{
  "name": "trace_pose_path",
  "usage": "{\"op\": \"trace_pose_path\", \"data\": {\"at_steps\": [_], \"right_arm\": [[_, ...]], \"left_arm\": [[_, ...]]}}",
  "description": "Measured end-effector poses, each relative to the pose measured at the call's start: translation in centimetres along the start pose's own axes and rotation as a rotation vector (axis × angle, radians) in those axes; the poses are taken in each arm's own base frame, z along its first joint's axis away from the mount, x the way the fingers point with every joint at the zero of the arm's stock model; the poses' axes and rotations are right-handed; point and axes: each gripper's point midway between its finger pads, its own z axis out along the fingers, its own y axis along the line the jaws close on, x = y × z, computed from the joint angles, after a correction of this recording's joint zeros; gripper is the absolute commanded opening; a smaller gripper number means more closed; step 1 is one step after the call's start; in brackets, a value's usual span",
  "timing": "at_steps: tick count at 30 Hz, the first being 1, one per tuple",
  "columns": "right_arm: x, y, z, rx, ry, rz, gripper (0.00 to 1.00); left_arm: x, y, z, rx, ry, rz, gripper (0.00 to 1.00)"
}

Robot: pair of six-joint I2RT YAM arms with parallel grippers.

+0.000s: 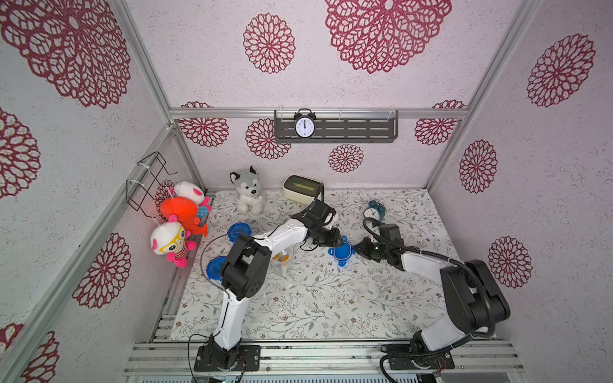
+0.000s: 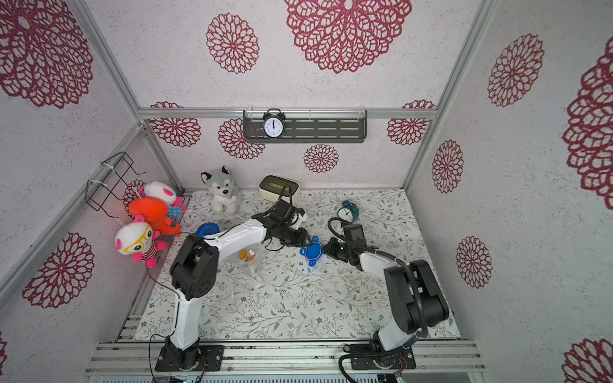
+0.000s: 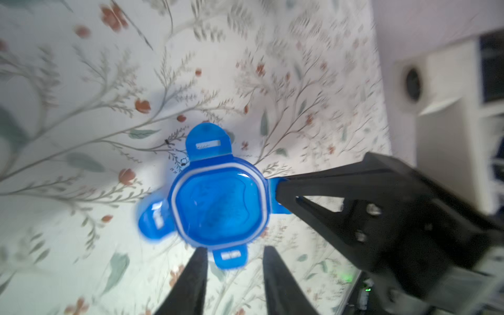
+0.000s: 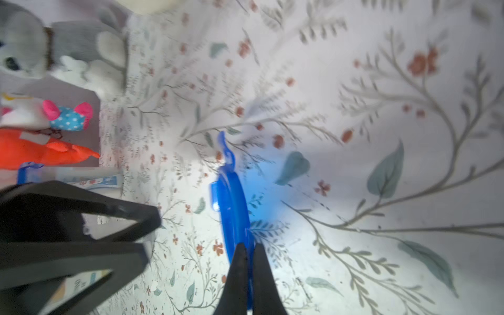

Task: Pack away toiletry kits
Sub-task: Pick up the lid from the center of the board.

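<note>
A blue tabbed round lid (image 1: 341,252) (image 2: 312,252) hangs just above the floral mat between my two grippers. My right gripper (image 4: 250,245) (image 1: 358,248) is shut on one tab of the lid (image 4: 231,201), which shows edge-on in the right wrist view. My left gripper (image 3: 235,249) (image 1: 335,240) is open; its fingers (image 3: 196,272) stand on either side of another tab of the lid (image 3: 218,201) without touching it. A clear plastic cup (image 1: 282,263) (image 2: 250,262) with a yellow-capped white bottle inside stands under the left arm. Two more blue lids (image 1: 239,230) (image 1: 215,267) lie at the left.
A cream tissue box (image 1: 302,188) and a husky plush (image 1: 248,194) sit at the back. The teal alarm clock (image 1: 376,209) stands just behind the right gripper. Plush toys (image 1: 179,215) hang at the left wall. A shelf with a black clock (image 1: 305,126) is on the back wall.
</note>
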Motion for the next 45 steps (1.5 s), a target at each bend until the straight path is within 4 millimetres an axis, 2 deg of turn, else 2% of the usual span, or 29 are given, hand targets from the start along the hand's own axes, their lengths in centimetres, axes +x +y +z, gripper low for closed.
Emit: {"op": "trace_pose_path", "data": {"at_steps": [2, 5, 7, 10, 13, 17, 20, 23, 26, 29, 39, 45], "right_arm": [[-1.9, 3.1, -1.7, -0.042, -0.084, -0.181, 0.0], [-3.3, 8.1, -3.5, -0.109, -0.171, -0.428, 0.0], [-3.4, 10.9, -4.1, -0.136, -0.209, -0.578, 0.0], [-2.7, 14.1, -4.4, -0.161, -0.261, -0.775, 0.0], [-1.9, 16.0, -4.5, -0.186, -0.314, -0.923, 0.0], [-1.9, 17.6, -4.8, -0.185, -0.402, -1.08, 0.0], [-2.4, 19.3, -5.4, -0.167, -0.483, -1.192, 0.0], [-2.8, 21.1, -6.2, -0.155, -0.553, -1.277, 0.0], [-3.3, 22.7, -7.0, -0.151, -0.629, -1.332, 0.0], [-3.6, 23.6, -7.4, -0.141, -0.681, -1.37, 0.0], [-3.6, 24.6, -7.3, -0.117, -0.765, -1.455, 0.0], [-3.1, 25.1, -7.6, -0.124, -0.804, -1.49, 0.0]], "left_arm": [[-2.8, -1.8, -6.3, 0.011, -0.158, 0.039, 0.56], [-4.9, -3.2, -15.0, 0.003, -0.381, 0.081, 0.61], [-4.6, -3.2, -19.4, -0.018, -0.495, 0.09, 0.65], [-2.5, -1.7, -22.9, -0.046, -0.585, 0.072, 0.75], [0.4, 0.5, -23.9, -0.066, -0.608, 0.035, 0.94], [2.8, 2.4, -25.6, -0.044, -0.64, -0.039, 0.97], [2.9, 2.0, -27.4, 0.026, -0.692, -0.107, 0.99], [2.6, 0.6, -28.4, 0.129, -0.71, -0.177, 0.99], [2.2, -0.5, -28.1, 0.24, -0.682, -0.279, 0.99], [1.8, -0.9, -27.3, 0.317, -0.64, -0.382, 0.96], [1.3, -0.2, -24.9, 0.431, -0.574, -0.63, 0.81], [0.4, 0.0, -24.6, 0.464, -0.588, -0.677, 0.79]]}}
